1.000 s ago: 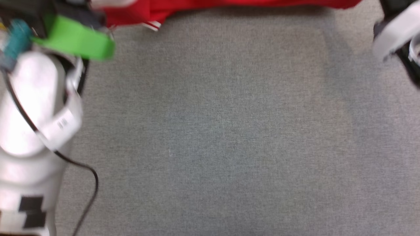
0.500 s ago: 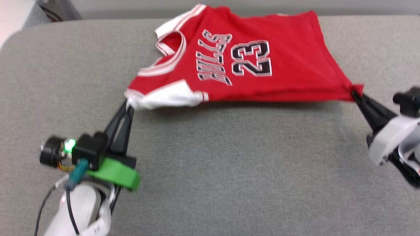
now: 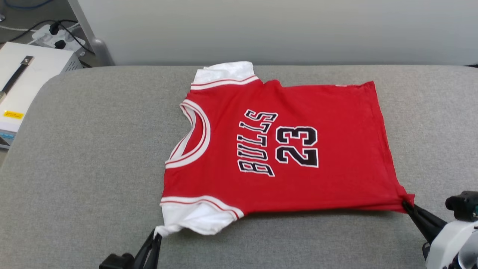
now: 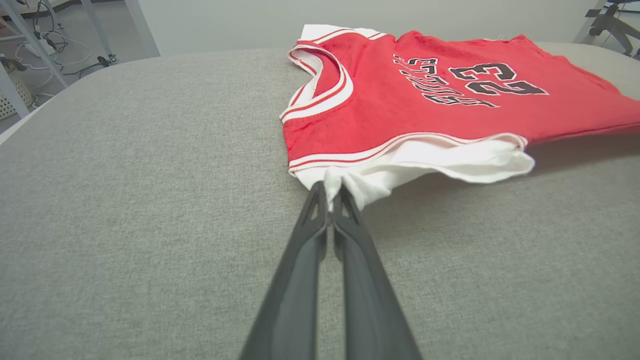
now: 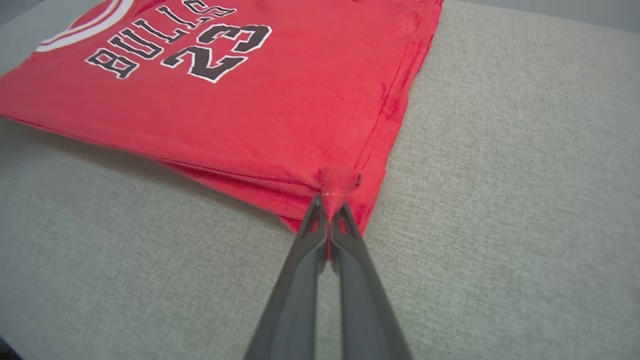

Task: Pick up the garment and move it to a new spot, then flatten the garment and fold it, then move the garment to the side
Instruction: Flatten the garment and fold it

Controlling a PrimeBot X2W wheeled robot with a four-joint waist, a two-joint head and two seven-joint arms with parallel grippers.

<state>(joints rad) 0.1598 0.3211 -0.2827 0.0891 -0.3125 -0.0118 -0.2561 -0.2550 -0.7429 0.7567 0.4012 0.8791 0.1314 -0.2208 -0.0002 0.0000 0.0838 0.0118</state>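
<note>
The garment (image 3: 283, 149) now lies spread face-up across the middle of the grey bench (image 3: 86, 157), its lettering and number flat. Half a second ago it hung tilted and taut between the arms, and the head camera has swung up since. The left gripper (image 3: 157, 234) is clenched on the tip of the near white sleeve (image 3: 194, 218) and the right gripper (image 3: 406, 203) on the garment's near red corner. That near edge is slightly raised, casting a shadow. The relocation looks done and flattening nearly so; releasing seems next

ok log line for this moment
garment: spread lettering-up on grey surface | left claw: shut on white sleeve | right claw: shut on hem corner
</note>
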